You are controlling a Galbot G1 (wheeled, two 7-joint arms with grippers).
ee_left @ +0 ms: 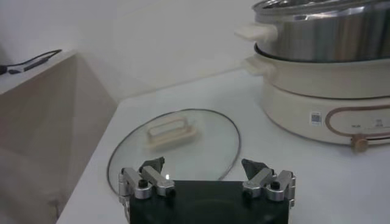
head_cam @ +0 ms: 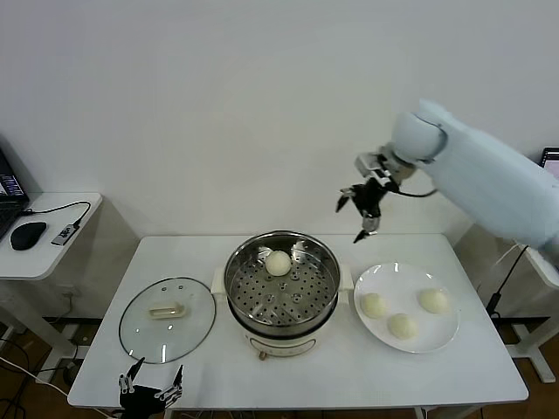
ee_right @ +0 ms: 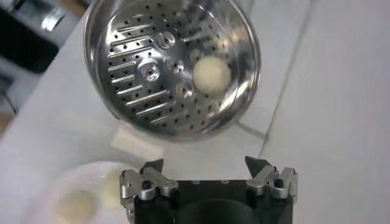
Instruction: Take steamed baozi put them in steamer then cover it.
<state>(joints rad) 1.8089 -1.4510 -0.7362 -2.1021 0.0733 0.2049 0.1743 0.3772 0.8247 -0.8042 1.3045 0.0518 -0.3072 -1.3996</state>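
Hanging in the air above the far right part of the desk (head_cam: 489, 375), the right gripper (head_cam: 360, 214) had its fingers (ee_right: 150, 172) spread wide with nothing between them. It sat behind the gap between the steamer (head_cam: 281, 288) and the plate (head_cam: 437, 336), well clear of both, with the pale arm reaching in from the right. Seen from its wrist, the steamer's holed tray (ee_right: 143, 73) lay below, with one bun (ee_right: 212, 75) resting on it.

Down at the near left edge of the desk, the left gripper (head_cam: 150, 384) was parked low, its fingers (ee_left: 152, 165) equally wide apart and empty. Just beyond them lay the glass lid (head_cam: 167, 319), flat on the desk to the left of the steamer, handle (ee_left: 172, 134) up, touched by nothing.

That steamer stood at the middle of the desk on its cream base (ee_left: 317, 103), uncovered. One bun (head_cam: 278, 263) sat on the tray toward the far rim. Three more buns lay on the white plate to the steamer's right: one at the left (head_cam: 375, 305), one at the near side (head_cam: 403, 326), one at the right (head_cam: 433, 301).

A side table (head_cam: 52, 253) at the far left carried a mouse (head_cam: 28, 234) and cables.
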